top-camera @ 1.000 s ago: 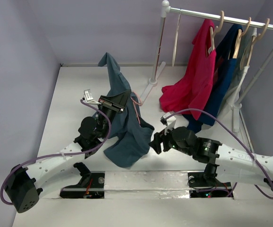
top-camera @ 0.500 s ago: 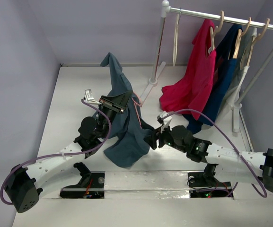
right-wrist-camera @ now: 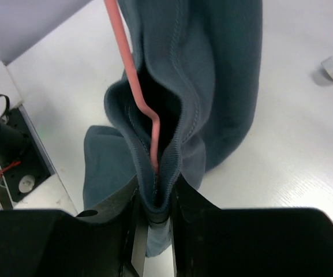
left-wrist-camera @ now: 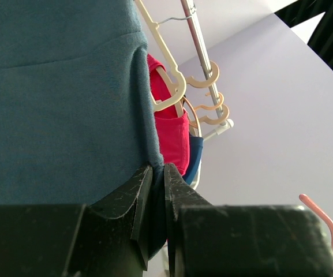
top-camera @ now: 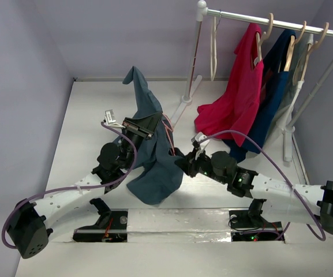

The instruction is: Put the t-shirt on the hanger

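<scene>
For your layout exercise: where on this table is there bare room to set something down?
Bare table lies between the left wall and the t-shirt. Crowded: the centre, where left gripper and right gripper pinch it, and right, under the rack.

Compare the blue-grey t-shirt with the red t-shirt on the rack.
Colour: the t-shirt is slate blue; the red t-shirt is bright red.
Support: the t-shirt is pinched by the left gripper and the right gripper; the red t-shirt hangs on a wooden hanger from the rail.
Shape: the t-shirt is bunched; the red t-shirt drapes flatter.
Both are plain.
</scene>
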`<state>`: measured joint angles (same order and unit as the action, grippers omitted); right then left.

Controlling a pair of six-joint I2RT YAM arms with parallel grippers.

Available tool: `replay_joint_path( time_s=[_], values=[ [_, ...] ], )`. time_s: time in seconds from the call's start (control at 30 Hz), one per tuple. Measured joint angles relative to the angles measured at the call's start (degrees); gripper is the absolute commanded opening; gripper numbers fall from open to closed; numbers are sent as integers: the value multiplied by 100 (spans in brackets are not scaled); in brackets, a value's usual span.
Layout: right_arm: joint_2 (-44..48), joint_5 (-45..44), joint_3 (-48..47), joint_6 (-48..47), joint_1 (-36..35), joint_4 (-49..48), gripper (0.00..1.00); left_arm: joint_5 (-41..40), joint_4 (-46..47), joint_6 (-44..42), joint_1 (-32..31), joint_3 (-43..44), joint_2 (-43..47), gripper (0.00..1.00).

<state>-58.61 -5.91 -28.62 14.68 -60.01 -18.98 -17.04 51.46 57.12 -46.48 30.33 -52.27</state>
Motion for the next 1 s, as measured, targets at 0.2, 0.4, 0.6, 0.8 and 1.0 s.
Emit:
replay_joint_path(
  time_s=[0.2, 0.4, 0.6, 0.8, 1.0],
  values=[
    [-219, -28, -284, -44, 0, -98, 27, 9, 20, 61, 0, 0, -94, 0],
    [-610, -138, -623, -162, 0, -118, 26, 11, 96, 155, 0, 0, -103, 0],
    [-787, -341, -868, -315, 0, -118, 25, -2, 168, 197, -2, 0, -129, 0],
    [-835, -444, -1150, -442, 0, -129, 24, -17, 232, 229, -44, 0, -195, 0],
    [-1003, -479, -1362, -527, 0, -120, 21, -20, 234, 243, -68, -39, -262, 0]
  ],
)
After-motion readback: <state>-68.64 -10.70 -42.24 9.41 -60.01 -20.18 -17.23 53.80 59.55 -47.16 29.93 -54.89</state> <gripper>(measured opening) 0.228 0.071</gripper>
